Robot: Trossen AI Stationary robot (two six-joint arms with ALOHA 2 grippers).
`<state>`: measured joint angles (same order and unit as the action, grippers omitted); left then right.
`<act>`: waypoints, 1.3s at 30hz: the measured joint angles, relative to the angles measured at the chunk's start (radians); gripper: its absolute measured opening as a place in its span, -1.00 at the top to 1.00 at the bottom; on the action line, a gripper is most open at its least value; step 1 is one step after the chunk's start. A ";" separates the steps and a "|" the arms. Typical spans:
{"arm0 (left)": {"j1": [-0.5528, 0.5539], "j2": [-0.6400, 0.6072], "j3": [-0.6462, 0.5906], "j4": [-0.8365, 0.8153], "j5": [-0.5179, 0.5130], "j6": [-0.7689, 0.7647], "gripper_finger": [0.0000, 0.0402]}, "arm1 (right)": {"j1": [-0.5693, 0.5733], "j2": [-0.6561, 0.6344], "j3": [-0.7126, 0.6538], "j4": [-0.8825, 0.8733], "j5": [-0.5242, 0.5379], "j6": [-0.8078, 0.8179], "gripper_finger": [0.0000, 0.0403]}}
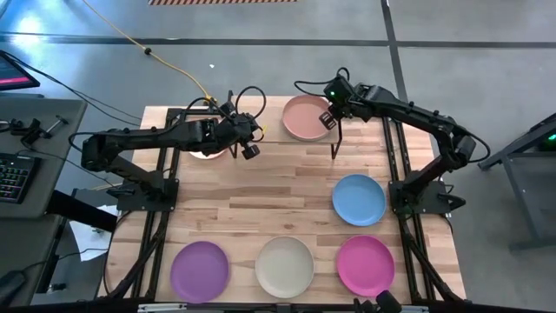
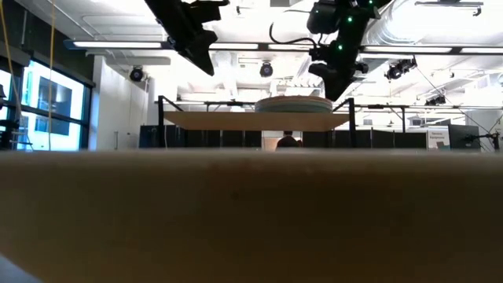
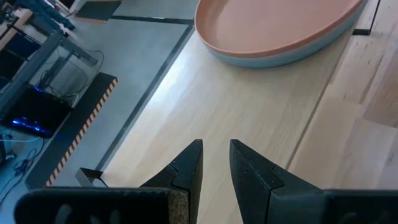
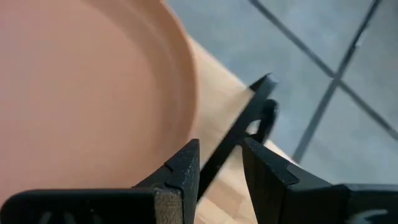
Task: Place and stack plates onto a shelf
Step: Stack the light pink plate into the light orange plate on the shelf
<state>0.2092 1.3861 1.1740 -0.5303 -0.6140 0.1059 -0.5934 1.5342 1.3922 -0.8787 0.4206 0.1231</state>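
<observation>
Purple plate (image 1: 200, 270) nearest, peach plate (image 1: 305, 117) beside right hand (image 1: 328, 120)

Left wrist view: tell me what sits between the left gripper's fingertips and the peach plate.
Nothing does. In the left wrist view, only bare light wood of the shelf lies between the left gripper and the peach plate, which rests on a teal-edged plate beneath.

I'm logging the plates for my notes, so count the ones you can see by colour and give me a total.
Peach round matte plate, top of the stack on the light-wood shelf: 1
Teal plate, under the peach one: 1
Pale plate, mostly hidden under the left arm: 1
Blue plate: 1
Purple plate: 1
Cream plate: 1
Magenta plate: 1
Total visible: 7
</observation>
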 joint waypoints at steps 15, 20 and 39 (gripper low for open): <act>0.141 0.000 -0.001 -0.314 0.039 -0.036 0.64 | 0.087 -0.020 0.000 -0.034 -0.011 -0.060 0.49; 0.205 -0.003 0.005 -0.437 0.116 -0.088 0.64 | 0.134 -0.020 0.000 -0.073 -0.011 -0.060 0.49; 0.180 -0.205 0.038 -0.605 0.054 -0.176 0.64 | 0.177 -0.020 0.000 -0.085 -0.012 -0.075 0.49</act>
<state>0.3896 1.1811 1.2121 -1.1349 -0.5603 -0.0706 -0.4160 1.5143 1.3922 -0.9638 0.4088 0.0483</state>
